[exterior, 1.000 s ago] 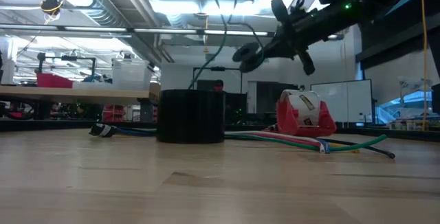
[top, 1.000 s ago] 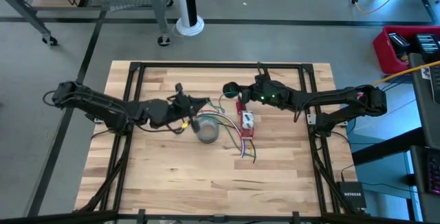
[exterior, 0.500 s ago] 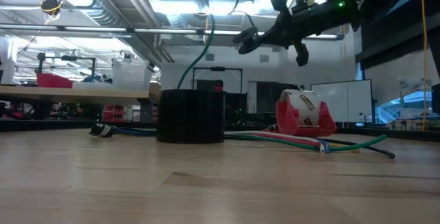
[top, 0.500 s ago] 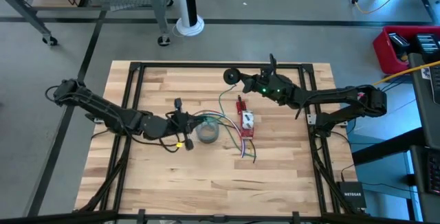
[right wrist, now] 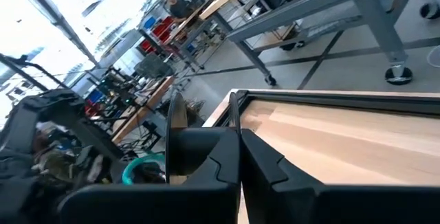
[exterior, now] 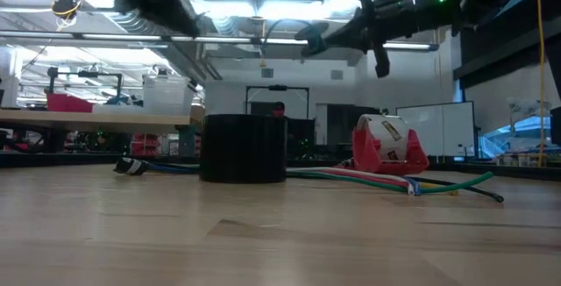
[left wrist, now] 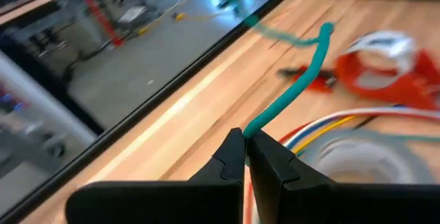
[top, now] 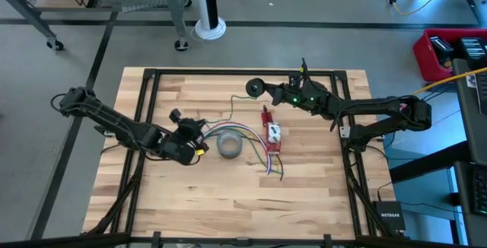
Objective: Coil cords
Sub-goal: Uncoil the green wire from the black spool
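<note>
While the left gripper is pinching the slack green cord (left wrist: 295,93) and the right one a black spool, the left gripper (left wrist: 245,141) is moving down and left by the grey tape roll (top: 229,144) and the right gripper (top: 255,88) is lifting toward the far edge (presumably forming a loop).

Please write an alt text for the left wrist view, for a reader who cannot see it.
The left tool is shut on a green cord that rises away over a wooden table. Beside it lie a grey tape roll and coloured wires.

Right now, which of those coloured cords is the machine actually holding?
The green cord. The left pincer is shut on its end, lifting it off the table, while the white, yellow and red cords lie loose by the tape roll.
</note>
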